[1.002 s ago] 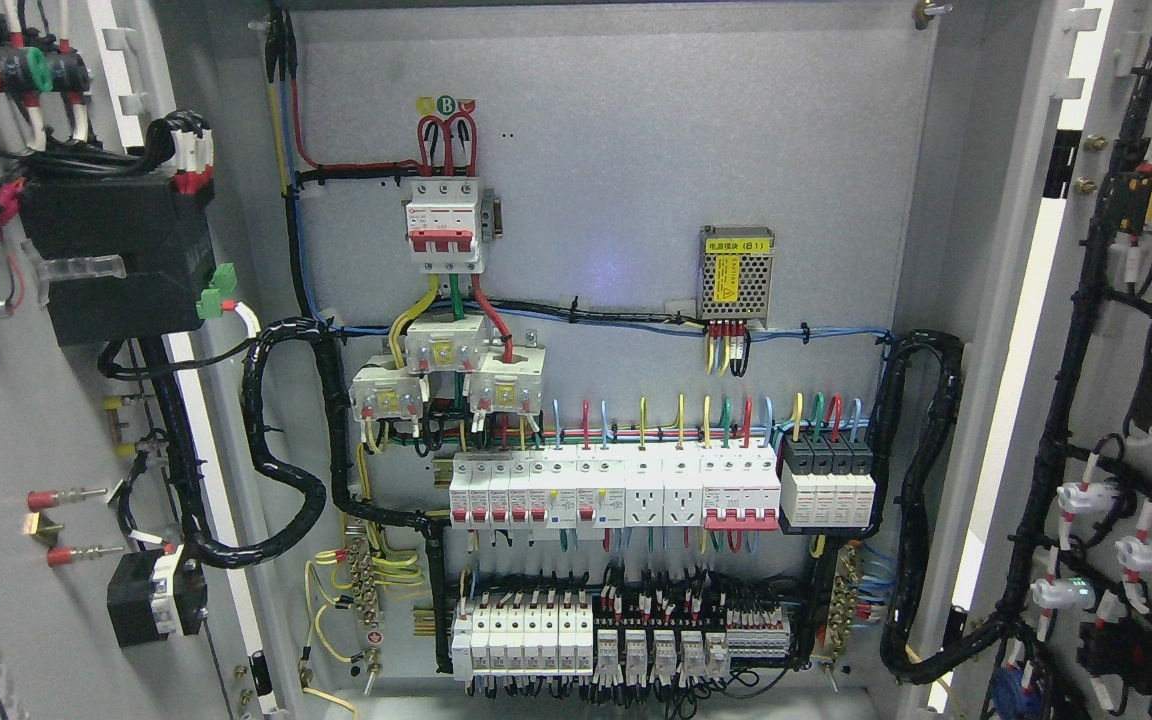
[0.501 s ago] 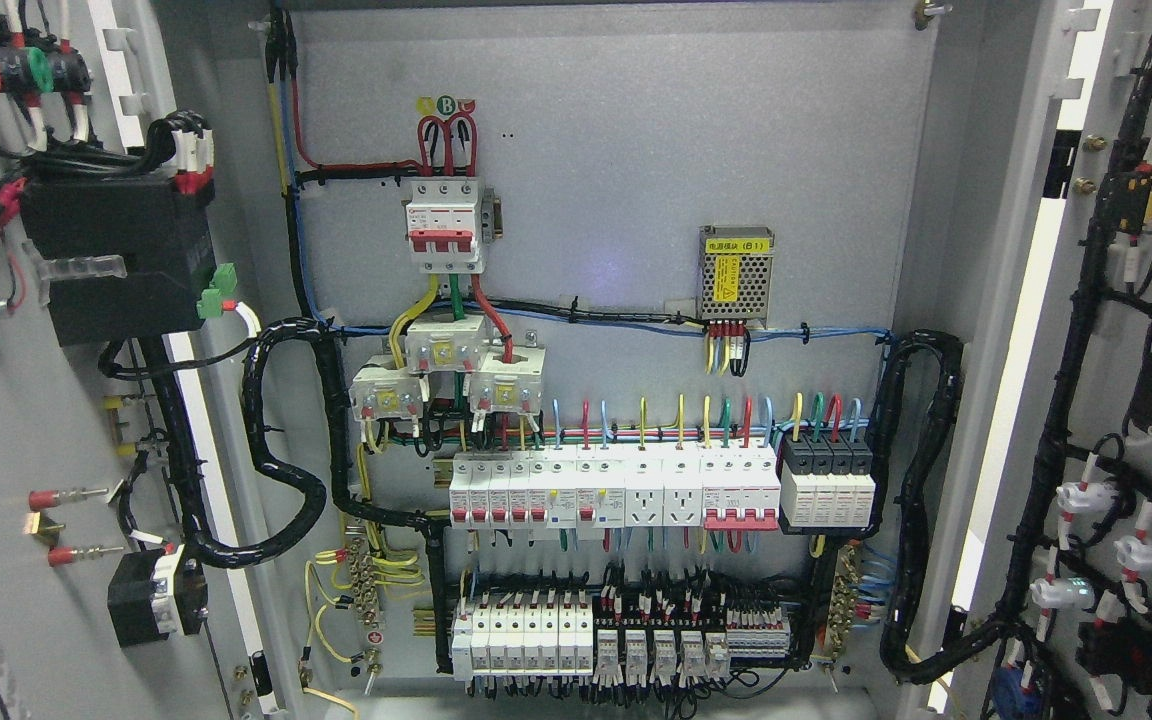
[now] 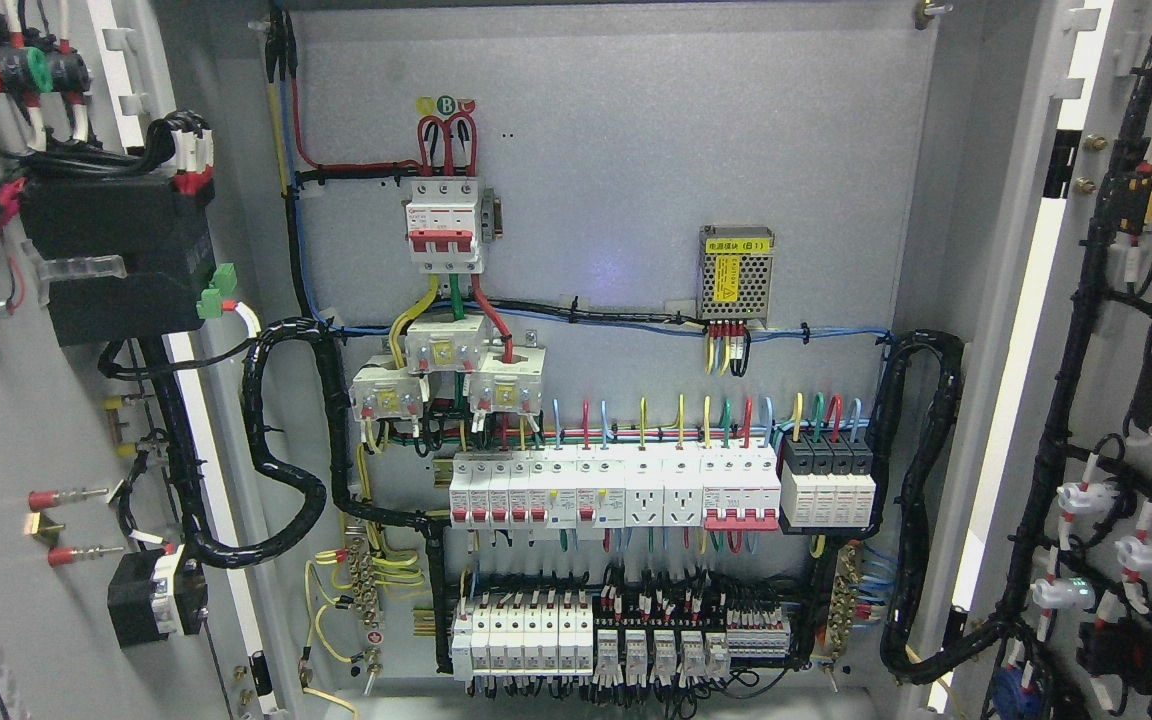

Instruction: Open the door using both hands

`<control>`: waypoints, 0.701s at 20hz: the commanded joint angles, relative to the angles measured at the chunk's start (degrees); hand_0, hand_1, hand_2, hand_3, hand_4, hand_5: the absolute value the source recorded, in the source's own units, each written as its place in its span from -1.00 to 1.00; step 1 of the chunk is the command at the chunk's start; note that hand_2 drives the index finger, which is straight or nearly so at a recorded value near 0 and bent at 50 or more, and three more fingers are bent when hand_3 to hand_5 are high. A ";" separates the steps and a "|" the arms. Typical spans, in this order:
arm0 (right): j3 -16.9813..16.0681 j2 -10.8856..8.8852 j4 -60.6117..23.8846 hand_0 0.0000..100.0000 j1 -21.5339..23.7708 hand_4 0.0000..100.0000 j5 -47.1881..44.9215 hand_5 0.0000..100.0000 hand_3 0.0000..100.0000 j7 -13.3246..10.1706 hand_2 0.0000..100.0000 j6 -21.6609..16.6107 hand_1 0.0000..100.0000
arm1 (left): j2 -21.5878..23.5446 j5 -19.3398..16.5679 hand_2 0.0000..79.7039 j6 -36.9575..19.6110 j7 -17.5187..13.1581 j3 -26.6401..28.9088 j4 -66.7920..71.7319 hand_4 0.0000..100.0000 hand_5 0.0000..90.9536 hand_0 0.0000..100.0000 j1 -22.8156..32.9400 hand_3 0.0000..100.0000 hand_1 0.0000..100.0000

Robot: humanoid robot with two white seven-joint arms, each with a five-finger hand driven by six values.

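At the far left the left door (image 3: 6, 420) is seen swung wide, its inner face turned to the camera and carrying a black module (image 3: 116, 255) with wiring. Further right the cabinet's back panel (image 3: 636, 180) is fully exposed: a red-handled main breaker (image 3: 446, 225) is mounted high, a small meshed power supply (image 3: 736, 273) sits to its right, and a row of breakers (image 3: 616, 490) runs below them. At the far right the right door (image 3: 1136, 400) is likewise stood open, its inner side strung with black cable looms (image 3: 1066, 420). Neither robot hand is in view, so whether the fingers are spread or curled cannot be told. The opening step is judged complete or nearly so, since both leaves are parted and nothing is covered. The next move is judged to call only for the arms to be kept clear of the wiring on the doors.
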 commanded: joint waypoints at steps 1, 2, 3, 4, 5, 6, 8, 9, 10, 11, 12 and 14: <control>-6.17 -3.03 -9.50 -1.00 2.66 -1.00 -0.03 -1.00 -1.00 -0.11 -1.00 -1.60 -1.00 | 1.21 0.17 -1.00 -5.56 0.02 2.44 -2.70 -0.94 -1.00 -1.00 -2.14 -1.00 -1.00; -6.26 -2.86 -10.12 -1.00 2.66 -1.00 -0.03 -1.00 -1.00 -0.11 -1.00 -2.22 -1.00 | 1.30 0.17 -1.00 -5.91 0.02 2.79 -2.79 -0.94 -1.00 -1.00 -2.32 -1.00 -1.00; -6.26 -2.69 -10.65 -1.00 2.66 -1.00 -0.03 -1.00 -1.00 -0.02 -1.00 -2.92 -1.00 | 1.47 0.25 -1.00 -6.70 0.11 3.06 -2.79 -0.94 -1.00 -1.00 -2.41 -1.00 -1.00; -6.26 -2.60 -11.35 -1.00 2.66 -1.00 -0.03 -1.00 -1.00 -0.02 -1.00 -4.06 -1.00 | 1.56 0.25 -1.00 -7.58 0.46 3.15 -2.79 -0.94 -1.00 -1.00 -2.50 -1.00 -1.00; -6.26 -2.68 -11.88 -1.00 2.75 -1.00 -0.12 -1.00 -1.00 -0.11 -1.00 -5.11 -1.00 | 1.65 0.25 -1.00 -8.37 1.33 3.15 -2.96 -0.94 -1.00 -1.00 -2.50 -1.00 -1.00; -6.18 -2.68 -12.23 -1.00 2.75 -1.00 -0.12 -1.00 -1.00 -0.11 -1.00 -6.08 -1.00 | 1.82 0.25 -1.00 -9.59 2.04 3.32 -3.05 -0.94 -1.00 -1.00 -2.58 -1.00 -1.00; -6.26 -2.68 -13.20 -1.00 2.75 -1.00 -0.29 -1.00 -1.00 -0.11 -1.00 -7.14 -1.00 | 2.53 0.25 -1.00 -12.32 2.74 3.67 -3.05 -0.94 -1.00 -1.00 -2.67 -1.00 -1.00; -6.18 -2.77 -13.29 -1.00 2.75 -1.00 -0.38 -1.00 -1.00 -0.11 -1.00 -7.67 -1.00 | 2.53 0.34 -1.00 -13.81 2.75 3.67 -3.05 -0.94 -1.00 -1.00 -2.67 -1.00 -1.00; -6.26 -2.86 -13.38 -1.00 2.75 -1.00 -0.56 -1.00 -1.00 -0.11 -1.00 -8.19 -1.00 | 2.62 0.52 -1.00 -15.30 2.75 3.67 -3.05 -0.94 -1.00 -1.00 -2.67 -1.00 -1.00; -6.26 -2.95 -13.38 -1.00 2.67 -1.00 -0.73 -1.00 -1.00 -0.19 -1.00 -8.37 -1.00 | 2.70 1.13 -1.00 -16.54 2.66 3.67 -3.05 -0.94 -1.00 -1.00 -2.67 -1.00 -1.00; -6.26 -2.95 -13.38 -1.00 2.58 -1.00 -0.82 -1.00 -1.00 -0.20 -1.00 -8.37 -1.00 | 2.96 1.74 -1.00 -17.68 2.66 3.67 -3.05 -0.94 -1.00 -1.00 -2.67 -1.00 -1.00; -6.26 -2.86 -13.38 -1.00 2.14 -1.00 -2.56 -1.00 -1.00 -0.20 -1.00 -8.20 -1.00 | 3.23 2.36 -1.00 -19.79 2.66 3.76 -3.05 -0.94 -1.00 -1.00 -2.67 -1.00 -1.00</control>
